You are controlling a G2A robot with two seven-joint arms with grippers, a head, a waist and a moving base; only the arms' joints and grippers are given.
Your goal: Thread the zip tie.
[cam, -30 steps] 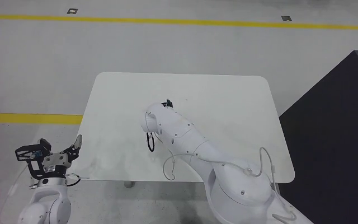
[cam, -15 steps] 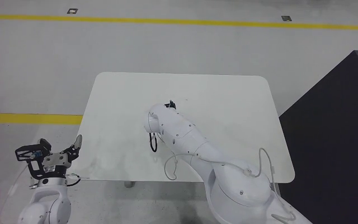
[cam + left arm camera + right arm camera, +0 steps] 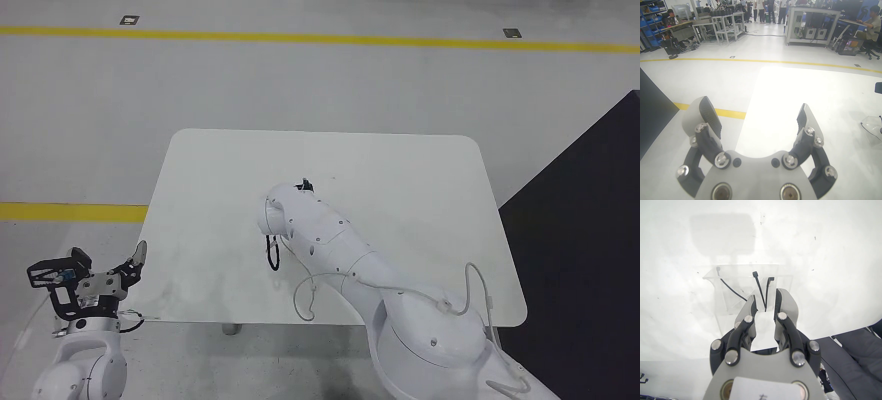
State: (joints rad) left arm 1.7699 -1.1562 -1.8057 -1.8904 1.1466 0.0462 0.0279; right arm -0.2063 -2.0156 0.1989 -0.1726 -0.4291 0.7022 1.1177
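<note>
Counts: three black zip ties, one clear holder (image 3: 738, 275), one white table (image 3: 420, 170), two grippers.
Zip ties: all three lie in the holder, heads pointing away from the right gripper (image 3: 765, 293). The lone tie (image 3: 730, 288) lies apart to one side. The middle tie (image 3: 759, 287) and the third tie (image 3: 767, 291) converge into a V, with their tails meeting.
Holder: sits on the table, just ahead of the right gripper.
Right gripper: poised over the table, at about 10 o'clock from the table's centre in the top view. Its jaws are parted by a narrow gap and nothing is gripped. In its wrist view the V's tails show in the gap between the fingers (image 3: 780, 302). Whether a finger touches a tie or the holder cannot be told.
Left gripper (image 3: 92, 262): at about 8 o'clock from the table's centre, just off the table's edge. In its wrist view (image 3: 759, 121) the jaws are spread wide, holding and touching nothing.
Separation: the left gripper is well apart from the holder and the ties.
</note>
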